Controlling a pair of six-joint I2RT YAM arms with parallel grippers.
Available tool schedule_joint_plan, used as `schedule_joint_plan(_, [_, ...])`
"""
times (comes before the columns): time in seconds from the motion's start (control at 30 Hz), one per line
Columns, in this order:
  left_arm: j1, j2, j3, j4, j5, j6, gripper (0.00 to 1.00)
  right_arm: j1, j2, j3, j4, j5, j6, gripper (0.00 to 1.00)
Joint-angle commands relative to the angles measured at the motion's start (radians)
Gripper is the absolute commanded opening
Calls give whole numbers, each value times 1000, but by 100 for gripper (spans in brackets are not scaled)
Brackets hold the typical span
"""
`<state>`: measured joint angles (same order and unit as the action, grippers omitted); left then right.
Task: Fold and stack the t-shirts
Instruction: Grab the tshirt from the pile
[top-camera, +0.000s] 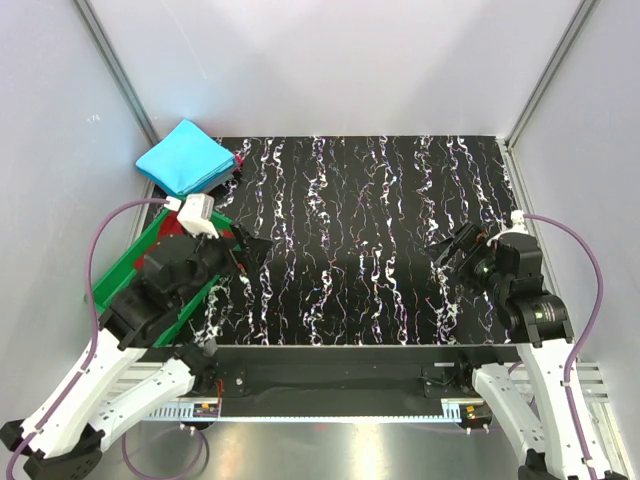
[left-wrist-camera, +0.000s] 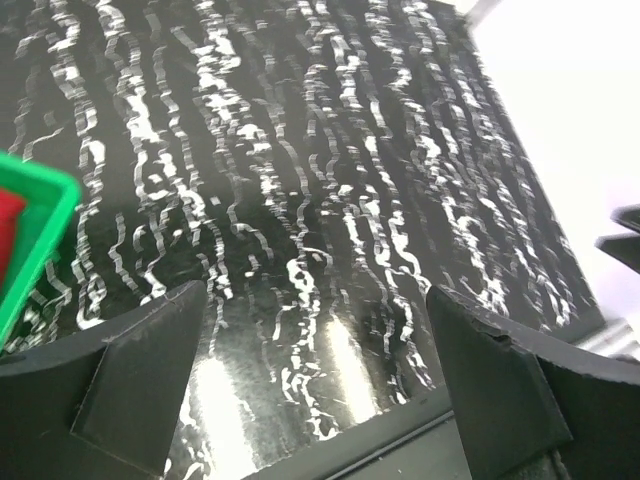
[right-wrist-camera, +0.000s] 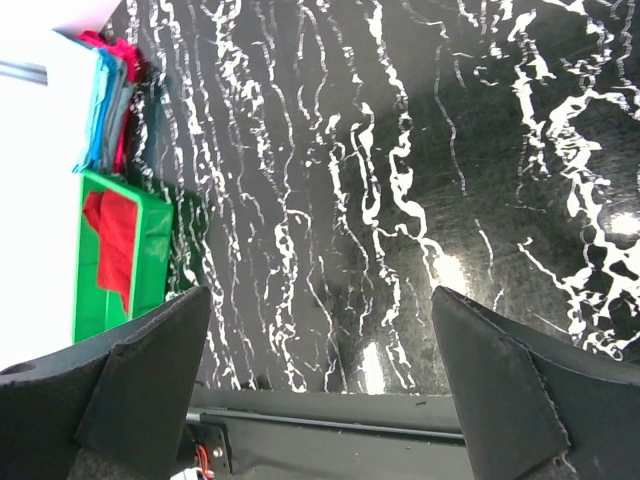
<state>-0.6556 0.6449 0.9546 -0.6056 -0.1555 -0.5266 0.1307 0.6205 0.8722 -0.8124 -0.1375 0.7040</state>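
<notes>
A folded bright cyan-blue t-shirt (top-camera: 185, 157) lies at the mat's far left corner, with a strip of dark red cloth (top-camera: 238, 160) showing under its right edge. The right wrist view shows this pile side-on as cyan and red layers (right-wrist-camera: 105, 100). More red cloth (top-camera: 165, 240) (right-wrist-camera: 115, 240) lies in the green tray. My left gripper (top-camera: 255, 250) (left-wrist-camera: 315, 330) hovers open and empty over the mat beside the tray. My right gripper (top-camera: 445, 255) (right-wrist-camera: 320, 330) stands open and empty over the mat's right side.
The green plastic tray (top-camera: 115, 265) (right-wrist-camera: 155, 250) (left-wrist-camera: 45, 235) sits along the mat's left edge, partly under my left arm. White walls with metal posts close in the black streaked mat (top-camera: 370, 250). The table's front rail runs just behind both grippers.
</notes>
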Motion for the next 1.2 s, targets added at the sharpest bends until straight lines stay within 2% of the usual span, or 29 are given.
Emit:
schedule_joint_plan(0.0, [4, -1, -13, -37, -119, -42, 99, -2, -22, -7, 9, -45, -11, 100])
schedule_joint_plan(0.07, [5, 2, -2, -58, -217, -91, 99, -2, -25, -21, 12, -54, 2, 100])
schedule_joint_plan(0.23, [30, 57, 62, -63, -311, -69, 99, -2, -48, -74, 13, -65, 23, 100])
schedule_joint_plan(0.33, [115, 155, 124, -86, -351, -43, 98, -2, -102, -120, 35, -85, 19, 100])
schedule_joint_plan(0.43, [275, 252, 162, -135, -358, -27, 98, -2, -151, -150, 53, -103, 38, 100])
schedule_joint_plan(0.47, [359, 272, 168, -143, -357, -20, 98, -2, -162, -156, 56, -114, 46, 100])
schedule_joint_plan(0.53, [439, 324, 153, -137, -354, -29, 98, -2, -191, -171, 64, -154, 58, 100])
schedule_joint_plan(0.57, [509, 347, 148, -129, -343, -29, 97, -2, -197, -176, 67, -165, 61, 100])
schedule_joint_plan(0.67, [611, 465, 142, -108, -299, -38, 97, -2, -214, -179, 71, -191, 74, 100])
schedule_joint_plan(0.7, [640, 502, 138, -86, -256, -39, 98, -2, -214, -170, 74, -192, 74, 99])
schedule_joint_plan(0.73, [678, 580, 124, -71, -125, -52, 97, 0, -214, -164, 75, -194, 69, 98])
schedule_joint_plan(0.77, [750, 622, 118, -59, -63, -56, 85, -2, -215, -156, 73, -194, 66, 97])
schedule_joint_plan(0.83, [801, 755, 122, -16, 51, -29, 72, -2, -223, -133, 71, -185, 39, 97])
schedule_joint_plan(0.93, [829, 901, 142, -7, 59, -3, 71, -2, -238, -93, 53, -163, 5, 97])
schedule_joint_plan(1.1, [852, 1001, 135, 18, 25, -15, 70, -3, -269, -50, 32, -129, -15, 97])
schedule_joint_plan(1.17, [853, 1033, 144, 15, 2, -15, 65, -2, -278, -42, 30, -123, -12, 97])
